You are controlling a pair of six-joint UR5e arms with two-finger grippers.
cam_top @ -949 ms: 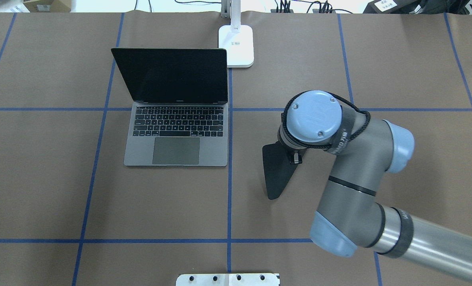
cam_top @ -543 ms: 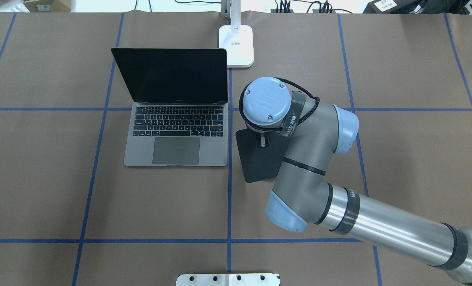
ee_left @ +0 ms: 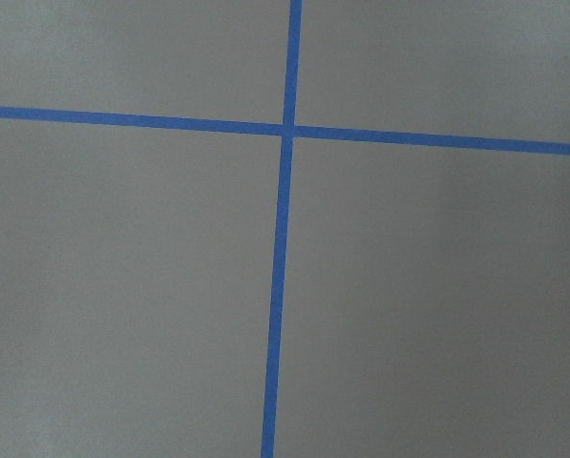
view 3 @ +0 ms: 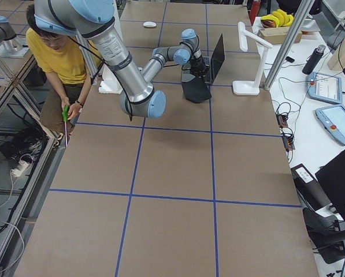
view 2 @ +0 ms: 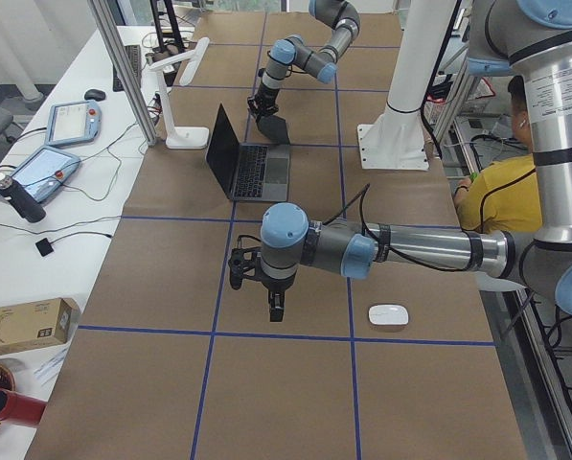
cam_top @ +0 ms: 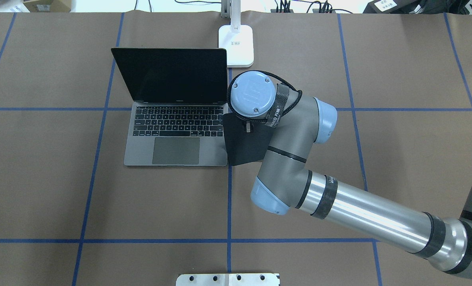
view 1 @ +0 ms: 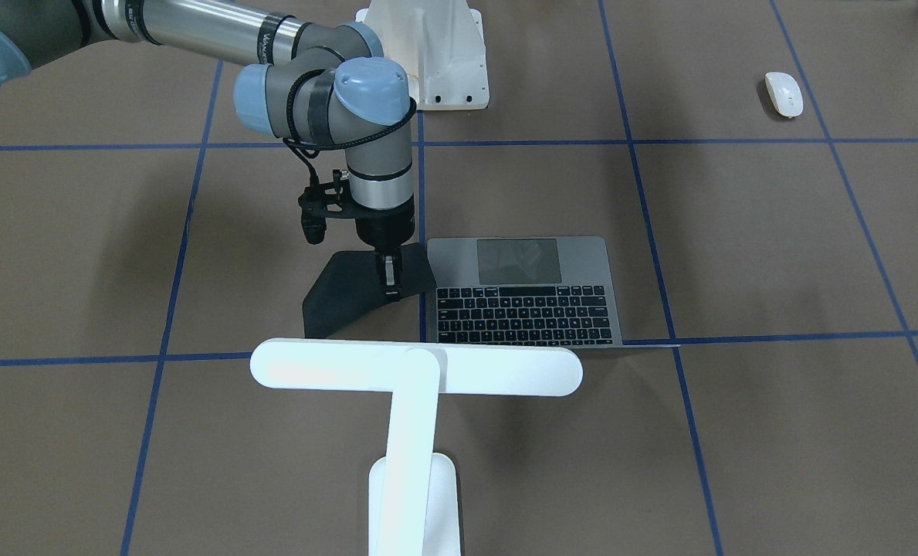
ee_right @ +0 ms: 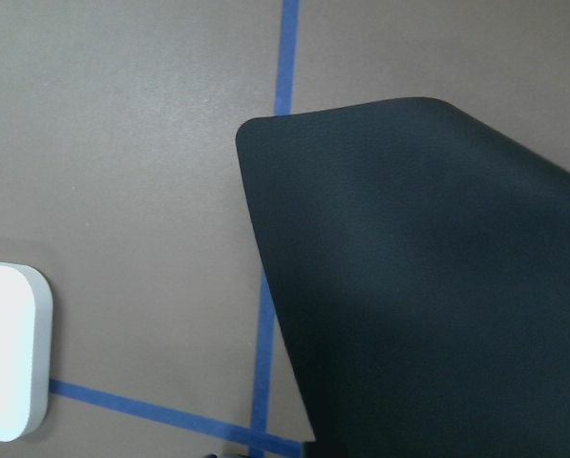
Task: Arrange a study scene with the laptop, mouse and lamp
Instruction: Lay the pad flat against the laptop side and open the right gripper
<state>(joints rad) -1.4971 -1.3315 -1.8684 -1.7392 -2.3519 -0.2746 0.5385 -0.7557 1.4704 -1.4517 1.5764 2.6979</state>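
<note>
The laptop stands open with a dark screen, also in the front view. My right gripper is shut on a flat black pad and holds it tilted, one edge raised against the laptop's right side and overlapping it slightly. The pad covers about the right half of the right wrist view. The white lamp stands behind the laptop, with its base at the far edge. The white mouse lies far off on the robot's left side. My left gripper hangs above the table near the mouse; I cannot tell whether it is open.
A white ribbed pedestal with bolt holes stands at the robot's edge of the table. Blue tape lines cross the brown table cover. A person in yellow sits beside the table. Tablets and cables lie on the far side bench.
My right arm has swung left toward the laptop, carrying the black pad from mid-table to the laptop's right edge. Laptop and lamp have not moved.
</note>
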